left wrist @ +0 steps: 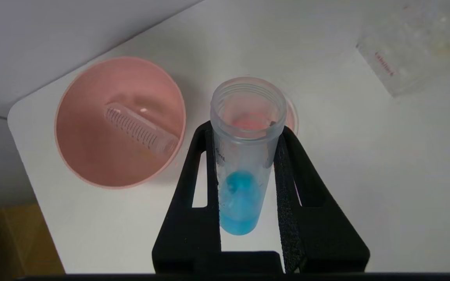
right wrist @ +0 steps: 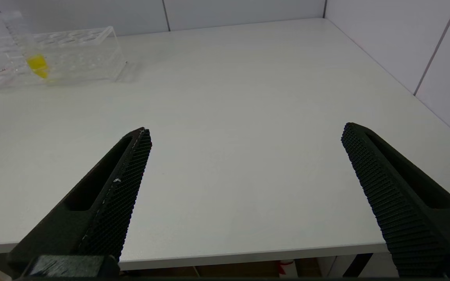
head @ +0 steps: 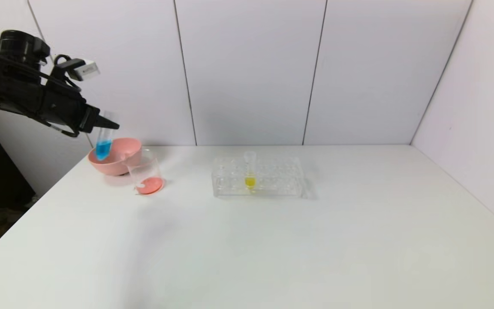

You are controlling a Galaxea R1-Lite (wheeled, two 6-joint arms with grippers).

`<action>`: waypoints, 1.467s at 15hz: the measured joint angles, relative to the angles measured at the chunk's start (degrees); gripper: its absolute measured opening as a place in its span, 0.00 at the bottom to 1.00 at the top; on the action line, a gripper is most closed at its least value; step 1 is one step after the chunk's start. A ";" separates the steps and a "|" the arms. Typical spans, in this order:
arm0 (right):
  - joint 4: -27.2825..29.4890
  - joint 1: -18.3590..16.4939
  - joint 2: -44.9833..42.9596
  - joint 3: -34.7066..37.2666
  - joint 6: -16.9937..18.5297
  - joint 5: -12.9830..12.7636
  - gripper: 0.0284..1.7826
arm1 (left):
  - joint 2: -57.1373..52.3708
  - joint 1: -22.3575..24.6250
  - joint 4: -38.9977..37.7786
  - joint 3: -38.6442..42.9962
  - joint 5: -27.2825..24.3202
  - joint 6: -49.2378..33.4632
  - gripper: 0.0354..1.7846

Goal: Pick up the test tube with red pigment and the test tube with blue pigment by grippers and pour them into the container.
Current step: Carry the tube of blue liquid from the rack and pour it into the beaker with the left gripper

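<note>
My left gripper (head: 110,125) (left wrist: 245,130) is shut on the test tube with blue pigment (head: 103,146) (left wrist: 240,199), holding it near upright in the air by the pink bowl, mouth open, blue liquid at its bottom. The container (head: 144,165), a clear beaker with orange-red liquid at its bottom, stands just right of the bowl; its rim (left wrist: 293,117) peeks out behind the held tube. No test tube with red pigment is in view. My right gripper (right wrist: 246,130) hangs open and empty over the table's near edge.
A pink bowl (head: 120,165) (left wrist: 80,148) at the back left holds an empty graduated tube (left wrist: 141,130) lying on its side. A clear rack (head: 272,178) (left wrist: 408,58) (right wrist: 76,54) at mid-table carries a tube with yellow liquid (head: 250,171) (right wrist: 33,58).
</note>
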 joint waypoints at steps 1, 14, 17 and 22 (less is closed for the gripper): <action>-0.02 0.00 0.00 0.00 0.02 -0.02 1.00 | 1.32 -1.05 3.40 -1.38 3.94 2.15 0.22; -0.02 0.00 0.00 0.00 0.02 -0.02 1.00 | 3.85 -4.90 11.61 -2.84 21.33 32.91 0.22; -0.02 0.00 0.00 0.00 0.02 -0.02 1.00 | 4.00 -6.50 11.28 -2.93 22.19 35.91 0.22; -0.02 0.00 0.00 0.00 0.02 -0.02 1.00 | 4.27 -9.76 10.58 -2.95 25.02 38.32 0.22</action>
